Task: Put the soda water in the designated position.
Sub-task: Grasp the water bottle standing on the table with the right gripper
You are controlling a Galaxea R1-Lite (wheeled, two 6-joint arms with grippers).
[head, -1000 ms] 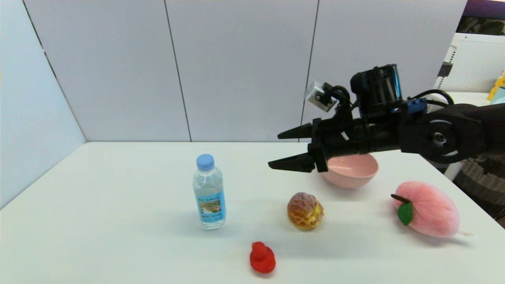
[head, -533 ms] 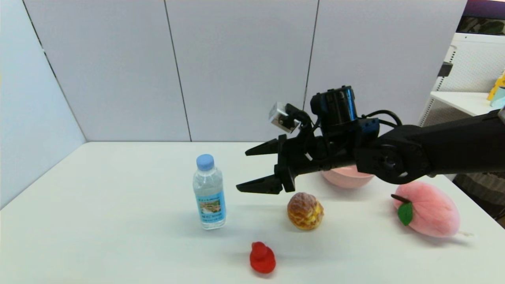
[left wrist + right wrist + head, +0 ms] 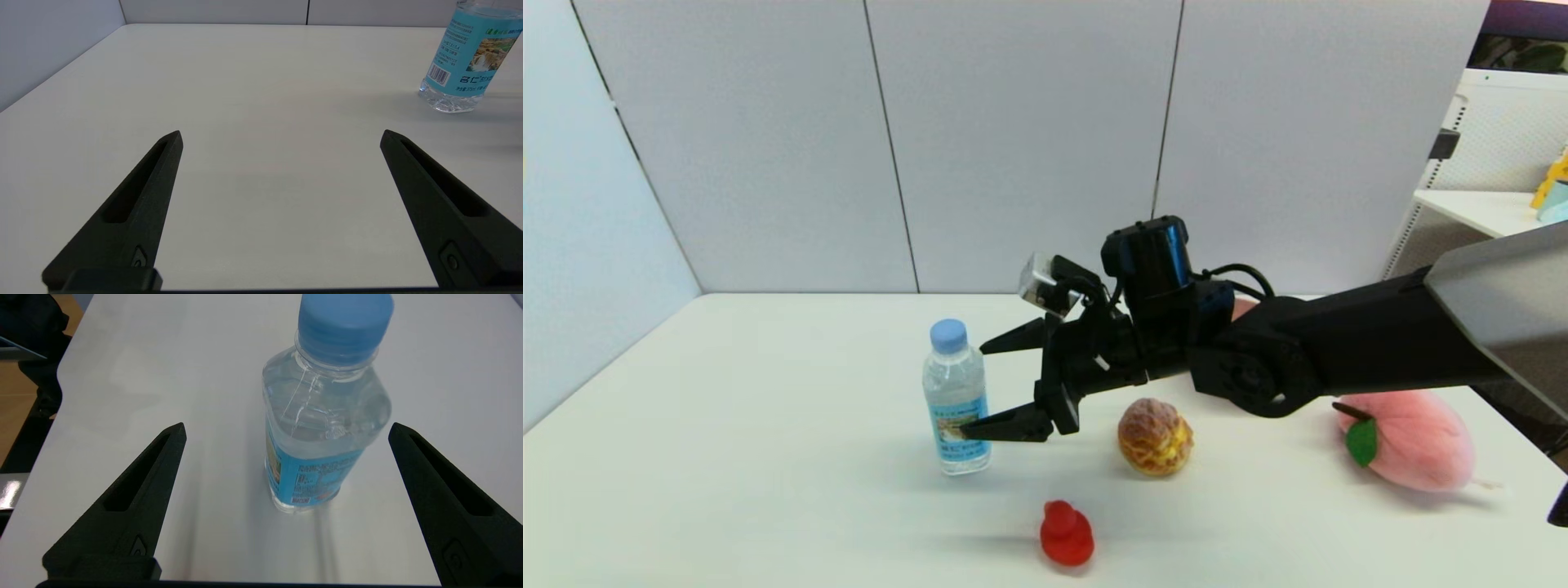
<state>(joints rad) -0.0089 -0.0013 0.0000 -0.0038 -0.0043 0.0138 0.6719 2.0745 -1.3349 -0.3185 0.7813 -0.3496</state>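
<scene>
The soda water (image 3: 949, 384), a small clear bottle with a light-blue cap and blue label, stands upright on the white table, left of centre. My right gripper (image 3: 974, 389) is open at the bottle's right side, one fingertip showing in front of the label. In the right wrist view the soda water (image 3: 322, 416) stands in the wide gap of the right gripper (image 3: 286, 428), touching neither finger. My left gripper (image 3: 281, 134) hovers open and empty low over bare table, with the soda water (image 3: 466, 61) farther off. The designated position has no marking that I can see.
A golden pastry (image 3: 1154, 437) sits just right of the bottle, under my right arm. A red toy duck (image 3: 1066, 535) lies near the front edge. A pink plush peach (image 3: 1409, 445) is at the right. The pink bowl (image 3: 1241, 308) is almost hidden behind the arm.
My right arm has swung left and down from over the pink bowl to the bottle's side, fingers staying open. The bottle and other things have not moved.
</scene>
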